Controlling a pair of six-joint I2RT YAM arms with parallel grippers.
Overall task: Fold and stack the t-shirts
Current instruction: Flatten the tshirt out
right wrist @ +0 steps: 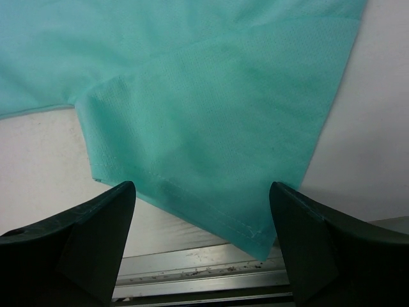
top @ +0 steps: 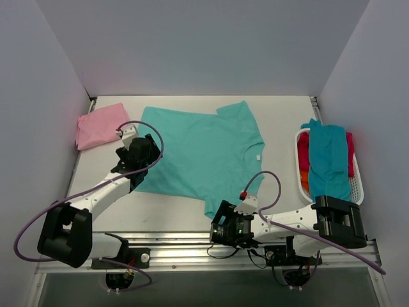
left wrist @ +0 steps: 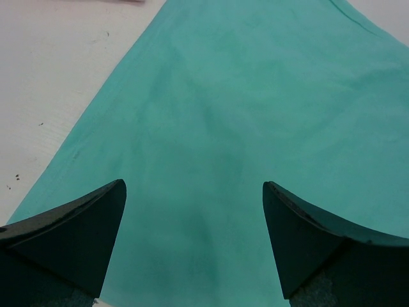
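Folding barely begun: we have one pink shirt (top: 101,125) folded at the far left corner of the desk (top: 172,208), and the mint shirt (top: 198,153) flat mid-desk, unfolded. Left gripper (left wrist: 193,186) is open over its left side, right gripper (right wrist: 201,185) open at its near sleeve. More shirts (top: 329,163) sit in the basket (top: 299,167) at the right edge.

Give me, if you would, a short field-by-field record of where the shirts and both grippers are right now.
Spread shirt: mint-teal t-shirt, flat on the table, white neck label showing
Folded shirt: pink t-shirt, far left corner
Basket: white plastic basket on the right, teal-blue shirt draped over a red shirt and an orange shirt
Left gripper: open, over the mint-teal t-shirt's left end
Right gripper: open, at its near sleeve
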